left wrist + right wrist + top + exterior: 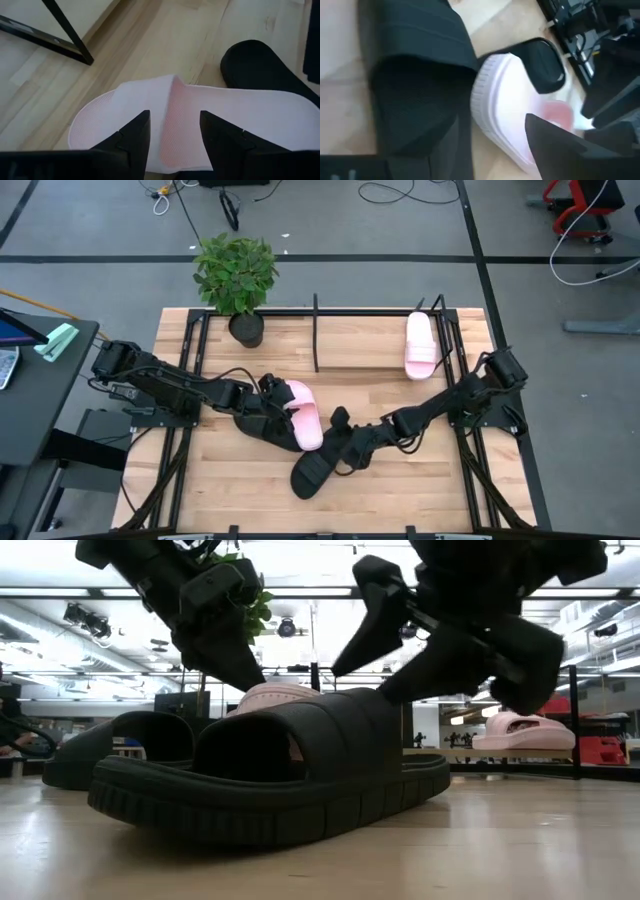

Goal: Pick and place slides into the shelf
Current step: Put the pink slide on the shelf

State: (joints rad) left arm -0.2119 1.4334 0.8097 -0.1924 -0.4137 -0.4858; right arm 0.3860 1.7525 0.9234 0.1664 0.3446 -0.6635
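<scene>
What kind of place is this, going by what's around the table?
Probably a robotics lab or workshop: loose cables on the grey floor, ceiling strip lights, and two robot arms mounted at a wooden table.

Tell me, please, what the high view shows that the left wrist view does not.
Only the high view shows the potted plant, the second pink slide lying on the shelf at the table's far right, the right gripper over the near black slide, and both arms whole. Only the left wrist view shows the left gripper close up, jaws open astride the pink slide's strap. Both show that pink slide, a black slide beside it and the wooden table.
</scene>
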